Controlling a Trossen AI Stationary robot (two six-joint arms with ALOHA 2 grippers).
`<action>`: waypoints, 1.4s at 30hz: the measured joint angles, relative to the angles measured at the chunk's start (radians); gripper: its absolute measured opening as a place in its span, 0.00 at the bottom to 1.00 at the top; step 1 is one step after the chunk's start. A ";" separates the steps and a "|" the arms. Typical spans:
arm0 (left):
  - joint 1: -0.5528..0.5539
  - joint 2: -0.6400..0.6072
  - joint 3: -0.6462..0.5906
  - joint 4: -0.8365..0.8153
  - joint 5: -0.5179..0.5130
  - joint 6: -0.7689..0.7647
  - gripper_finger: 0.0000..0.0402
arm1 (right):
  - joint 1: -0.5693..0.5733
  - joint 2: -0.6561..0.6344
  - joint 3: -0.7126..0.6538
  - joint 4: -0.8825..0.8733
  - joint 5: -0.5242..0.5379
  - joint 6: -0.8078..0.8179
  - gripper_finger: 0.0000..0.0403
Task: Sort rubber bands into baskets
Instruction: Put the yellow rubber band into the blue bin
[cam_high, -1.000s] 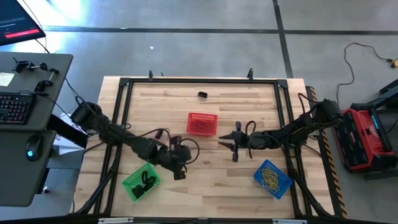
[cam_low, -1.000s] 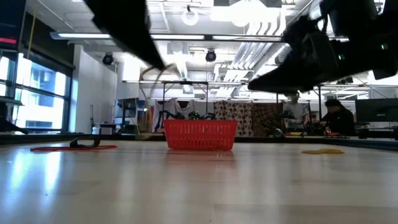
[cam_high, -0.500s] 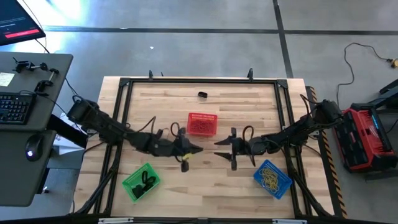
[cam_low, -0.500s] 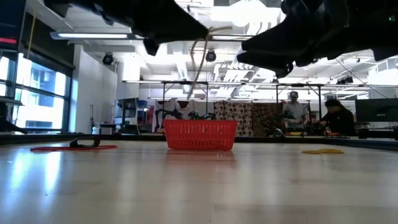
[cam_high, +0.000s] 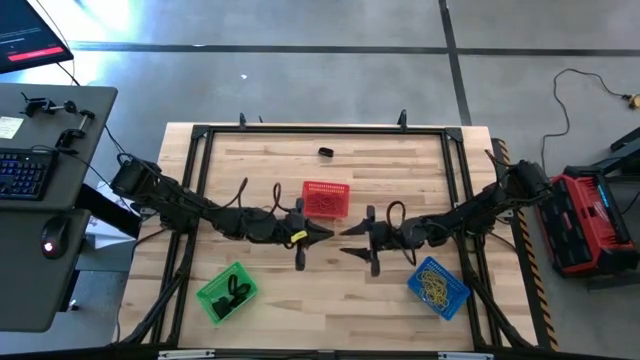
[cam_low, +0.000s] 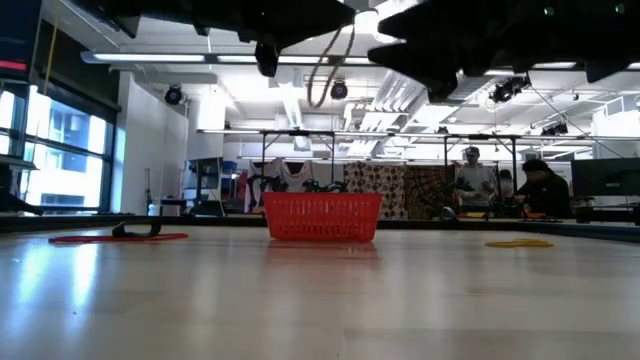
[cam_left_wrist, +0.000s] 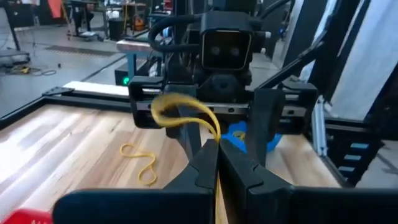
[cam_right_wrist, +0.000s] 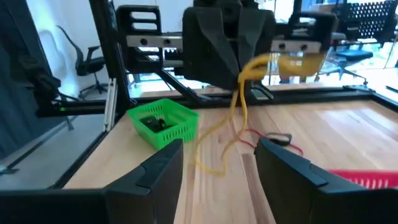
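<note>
— Where do the two grippers stand now?

— Facing each other over the middle of the table (cam_high: 420, 150), just in front of the red basket (cam_high: 325, 198). The left gripper (cam_high: 322, 234) has swung up from beside the green basket (cam_high: 227, 293), where it was a second ago, and now points at the right gripper (cam_high: 346, 241), which has edged a little toward it.

— And the jaws?

— The left ones are pressed together on a yellow rubber band (cam_left_wrist: 185, 111); its loop arches above the fingertips and a strand runs down between them. In the right wrist view the same band (cam_right_wrist: 239, 109) dangles from the left gripper in mid-air. The right jaws have spread wide since a second ago and hold nothing; the band hangs ahead of them, between the two fingers (cam_right_wrist: 155, 174) but not touching.

— The other bands?

— Unchanged. A heap of yellow ones (cam_high: 436, 284) sits in the blue basket (cam_high: 438, 287), dark ones (cam_high: 238, 291) in the green basket. One yellow band (cam_left_wrist: 142, 163) lies loose on the wood, and a reddish one (cam_right_wrist: 264, 142) lies flat near the red basket.
</note>
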 joint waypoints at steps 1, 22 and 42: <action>0.000 0.000 0.000 0.007 0.007 0.000 0.00 | 0.000 0.000 0.012 -0.007 -0.001 -0.008 0.47; -0.001 0.048 0.002 0.104 0.031 0.034 0.00 | -0.006 0.000 0.115 -0.129 -0.003 -0.053 0.17; -0.093 0.048 0.002 0.099 -0.173 0.219 0.26 | 0.098 -0.279 0.115 -0.568 0.182 0.035 0.00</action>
